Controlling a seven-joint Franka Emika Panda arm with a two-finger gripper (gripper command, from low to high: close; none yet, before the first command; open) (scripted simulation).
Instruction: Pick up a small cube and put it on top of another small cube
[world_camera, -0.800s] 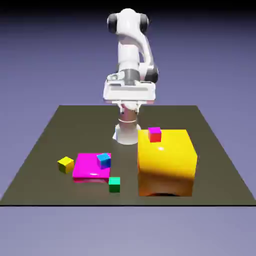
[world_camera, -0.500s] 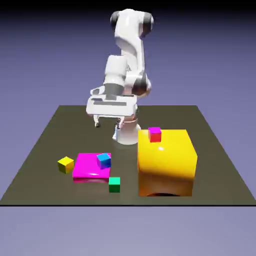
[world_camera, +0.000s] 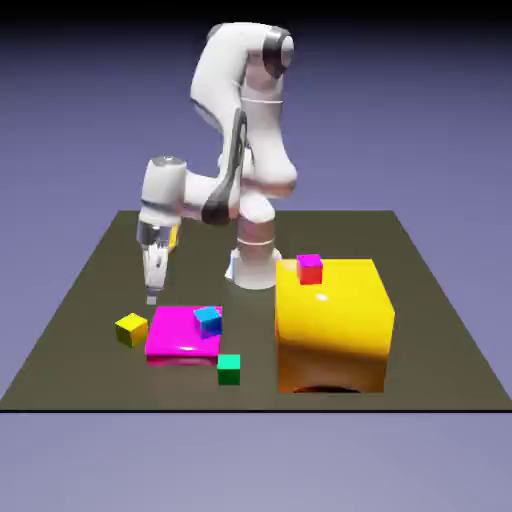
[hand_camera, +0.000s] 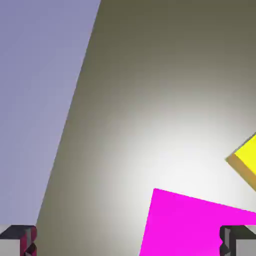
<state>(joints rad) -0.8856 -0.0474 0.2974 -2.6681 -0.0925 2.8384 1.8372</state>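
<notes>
The small yellow cube (world_camera: 131, 328) lies on the dark table toward the exterior view's left, beside a flat magenta block (world_camera: 180, 335). On that block's back right corner rests the small blue cube (world_camera: 208, 320) with a cyan-lit top. My gripper (world_camera: 152, 292) hangs pointing down just behind and above the yellow cube, apart from it. In the hand view my gripper (hand_camera: 129, 242) is open, its tips far apart and holding nothing. The yellow cube (hand_camera: 248, 157) shows only as a corner at the right edge, above the magenta block (hand_camera: 200, 225). The blue cube is outside the hand view.
A big yellow block (world_camera: 332, 325) stands at the exterior view's right with a small red-pink cube (world_camera: 310, 268) on its top. A small green cube (world_camera: 229, 369) lies in front of the magenta block. The table's edge (hand_camera: 67, 125) runs down the hand view's left.
The arm has swung from the table's back middle to the exterior view's left and dropped lower. The hand now points down close to the yellow cube. No cube has moved.
</notes>
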